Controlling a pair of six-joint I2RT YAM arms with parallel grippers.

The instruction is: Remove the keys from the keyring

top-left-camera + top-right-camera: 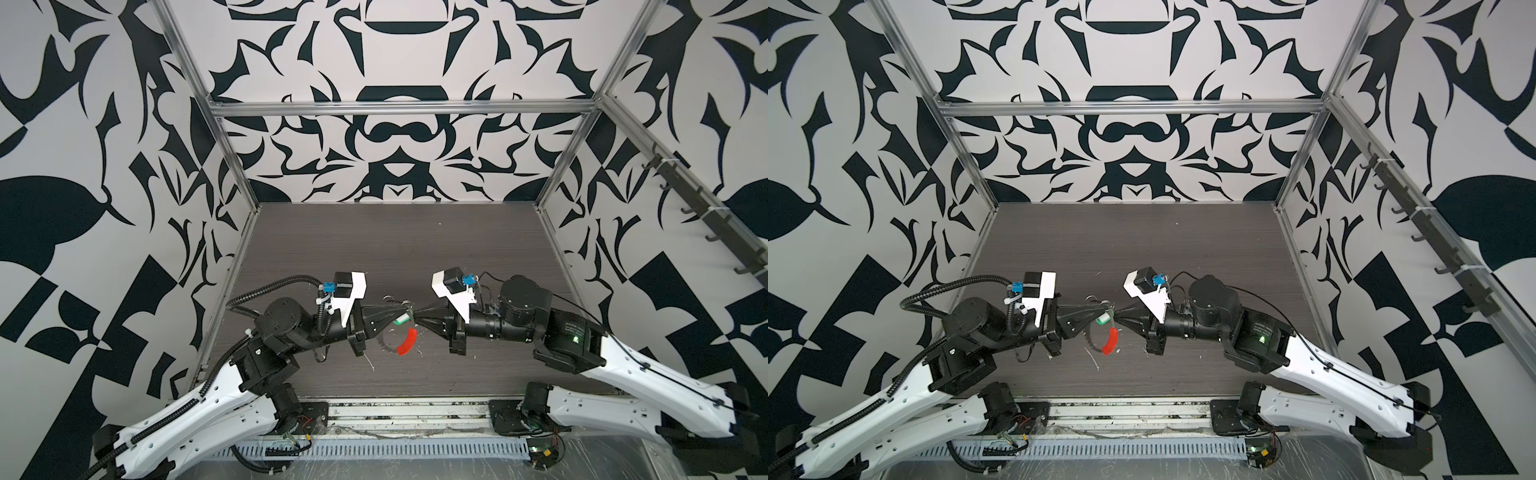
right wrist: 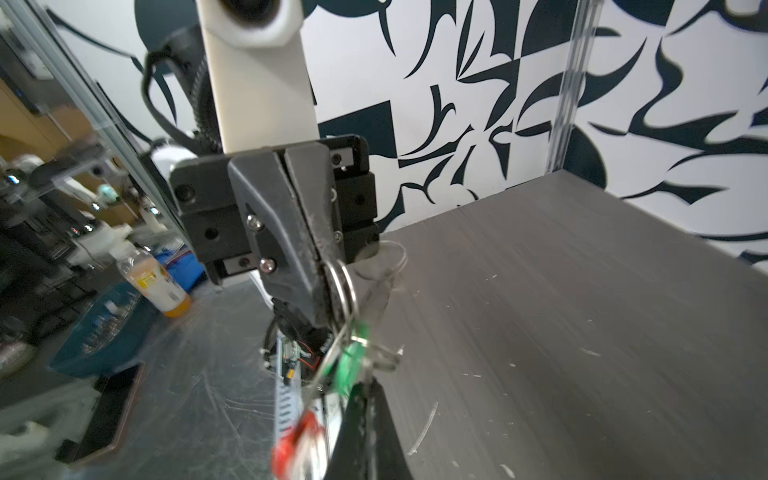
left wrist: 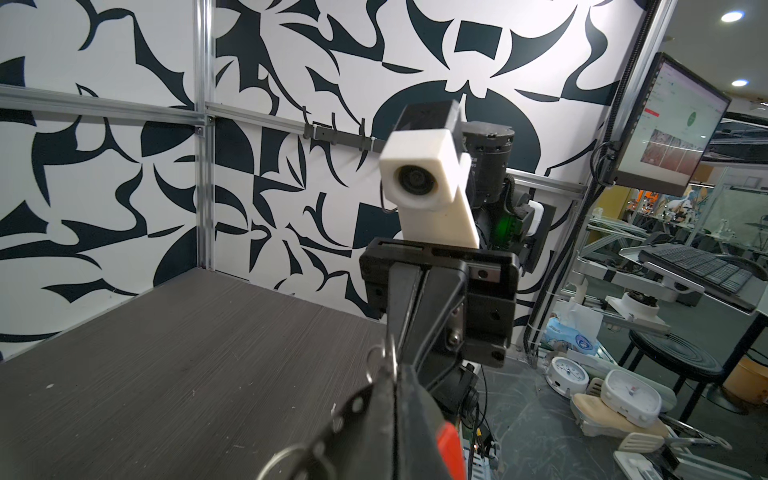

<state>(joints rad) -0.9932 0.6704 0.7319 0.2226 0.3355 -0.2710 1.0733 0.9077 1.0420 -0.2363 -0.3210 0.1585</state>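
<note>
Left fingers (image 2: 274,232): clamped tight on a small silver ring (image 2: 343,286), holding the bunch up off the bench (image 1: 374,249).
Right fingers (image 3: 436,307): closed, tip to tip with the left. What they pinch, can't tell.
Keyring (image 1: 384,348): wire loop dangling beneath both tips, red sleeve (image 1: 407,341) lowest.
Green tag (image 1: 401,320): right at the meeting point. Brass key not made out.
Doing it well: left anchors while right draws the tag's ring along the wire toward its opening, slow and straight.
Risk: a jerk could strip the ring from the left's pinch.

Both arms stretched inward toward the middle, forearms nearly level; the left gripper (image 1: 404,312) and right gripper (image 1: 419,319) met almost tip to tip (fingers (image 2: 270,216) of each pressed together).
</note>
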